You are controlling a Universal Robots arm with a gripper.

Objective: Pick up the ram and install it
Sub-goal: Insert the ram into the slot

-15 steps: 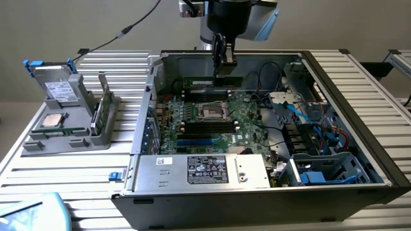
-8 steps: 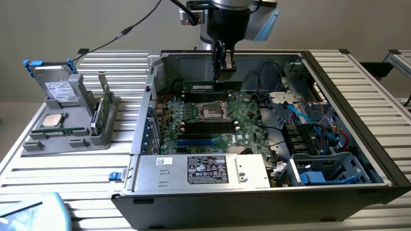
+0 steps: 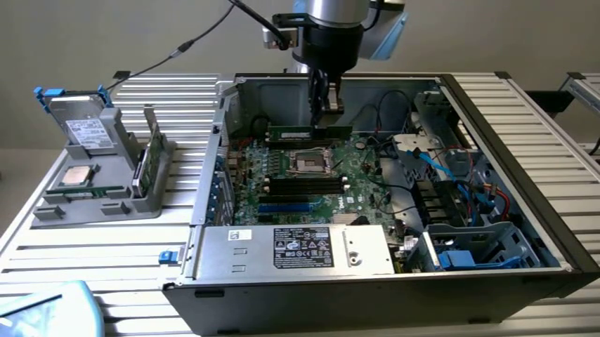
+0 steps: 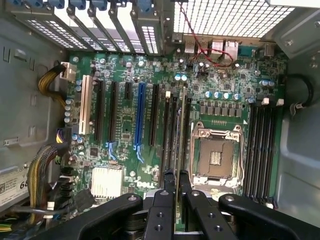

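Exterior view | ram [image 3: 295, 132] long axis level, side-to-side (on edge) | jaws gripping it

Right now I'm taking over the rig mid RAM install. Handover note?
Gripper: shut on the ram, gripping it from above.
Ram: level, long edge down, inside the open case. In the exterior view it is over the motherboard, just behind the CPU socket. The wrist view shows it edge-on, in line with the memory slots beside the socket.
Done: ram picked up and brought into the case.
Left: seating it. I cannot tell whether it touches a slot yet, and it does not look pushed home.
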